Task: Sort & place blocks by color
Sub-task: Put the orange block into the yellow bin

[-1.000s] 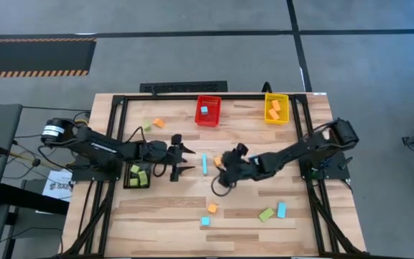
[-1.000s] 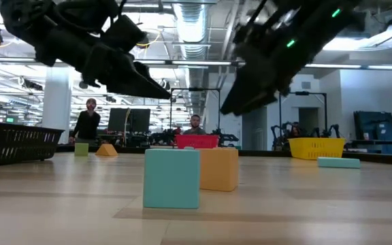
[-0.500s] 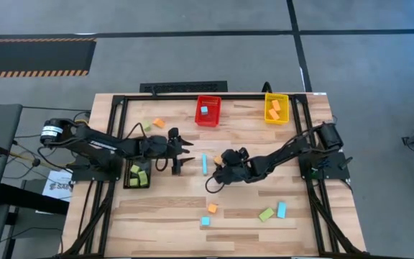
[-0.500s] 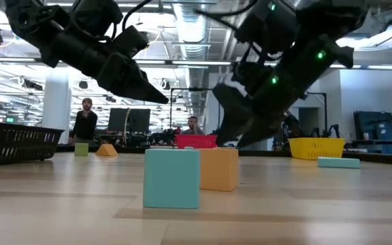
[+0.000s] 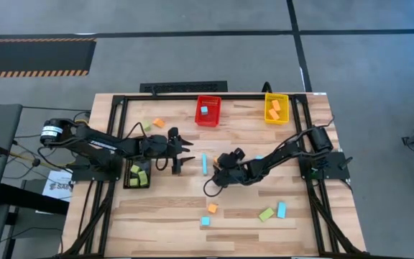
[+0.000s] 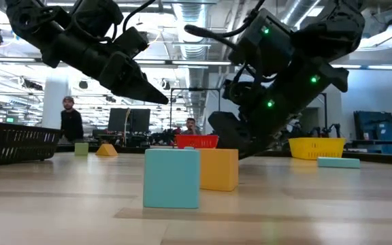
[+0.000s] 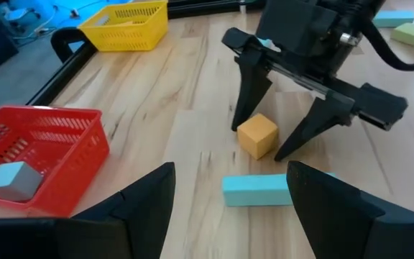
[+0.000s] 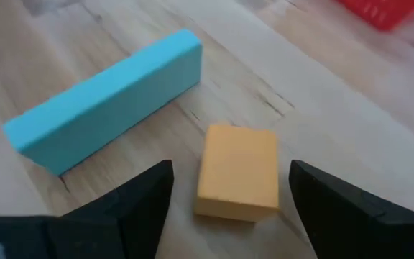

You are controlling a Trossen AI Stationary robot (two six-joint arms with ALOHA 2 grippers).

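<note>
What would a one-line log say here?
right gripper: open, straddling orange cube | left gripper: open, waiting near blue bar

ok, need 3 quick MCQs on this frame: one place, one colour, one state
1. Where is the orange cube?
A. in the yellow bin
B. on the table between the right gripper's fingers
C. in the red bin

2. What colour is the block in the red bin?
A. light blue
B. orange
C. green

3. How are the right gripper's fingers?
A. shut on the blue bar
B. shut on nothing
C. open

Answers:
1 B, the left wrist view shows the cube on the wood between the two fingers.
2 A, a pale blue block lies inside.
3 C, the fingers stand apart on either side of the cube, not touching it.
</note>
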